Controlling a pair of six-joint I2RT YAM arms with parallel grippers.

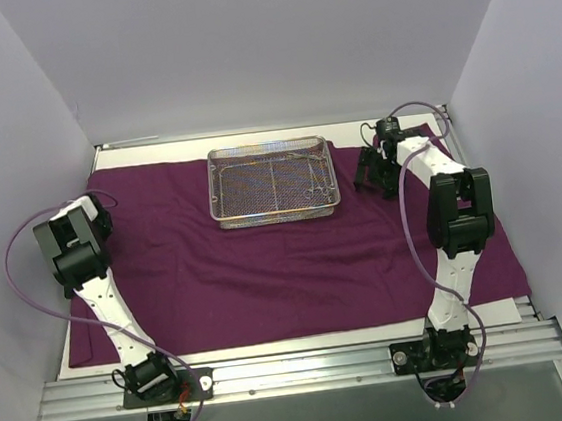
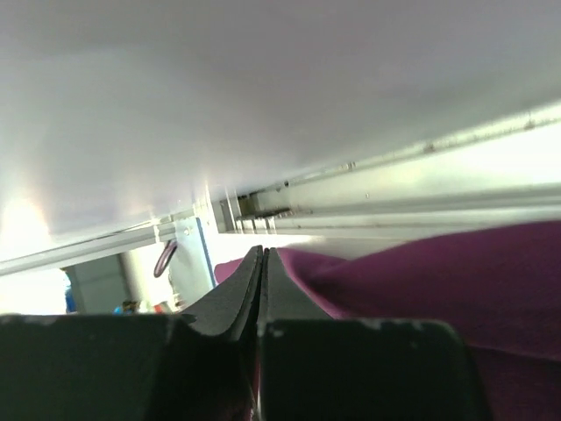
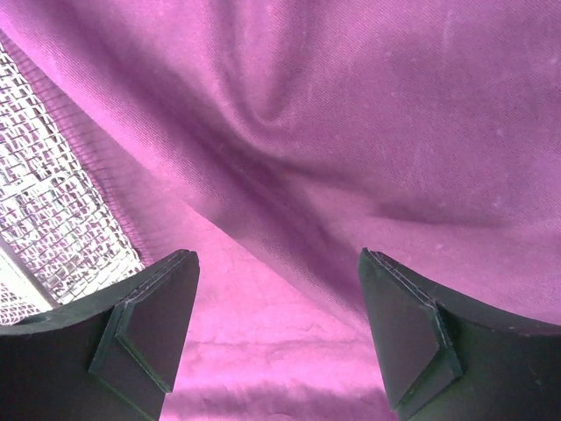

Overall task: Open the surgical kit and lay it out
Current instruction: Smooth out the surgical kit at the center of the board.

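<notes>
The cloth wrap (image 1: 268,282) was plain dark purple. The tray (image 1: 276,217) was silver with a grid mesh. The left arm (image 1: 110,307) and right arm (image 1: 451,288) were white, joints black.

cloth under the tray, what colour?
Dark purple cloth, plain, no pattern; top external view shows it best.

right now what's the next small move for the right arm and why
Probably keep the right gripper about where it is, right of the wire-mesh tray: the purple cloth is still being spread by the left arm, the instruments are in the tray, and this gripper hangs open beside the tray's right edge.
</notes>
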